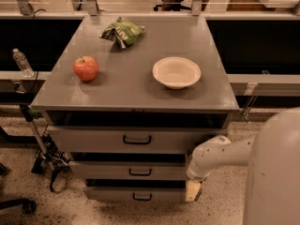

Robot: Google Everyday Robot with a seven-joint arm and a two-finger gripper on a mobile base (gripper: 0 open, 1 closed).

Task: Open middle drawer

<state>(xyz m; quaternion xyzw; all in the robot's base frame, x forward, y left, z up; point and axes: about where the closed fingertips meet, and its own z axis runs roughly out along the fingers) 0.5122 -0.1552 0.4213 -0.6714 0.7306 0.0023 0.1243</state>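
The gripper [193, 190] hangs low at the cabinet's right front corner, just beside the right end of the bottom drawer [108, 194]. Only a pale, blocky piece of it shows beneath the white arm [213, 157], and whether it is released or clenched cannot be told. The arm's rounded elbow covers the right end of the middle drawer [101, 171]. A large, blurred white body [276, 172] fills the lower right and is cut off by the frame.

The middle drawer is the second of three stepped grey metal fronts, below the taller top drawer [84, 139]. It has a small black bar handle [140, 172] at its centre, and a dark gap shows above each front. The gripper is right of and below that handle, apart from it.

The flat, matte grey cabinet top [126, 90] carries a red apple [86, 68] at left, a round cream bowl [176, 72] at right and a crumpled green bag [122, 32] at the back. Speckled floor [117, 213] lies open before the drawers. A stand [38, 139] with cables crowds the left side.
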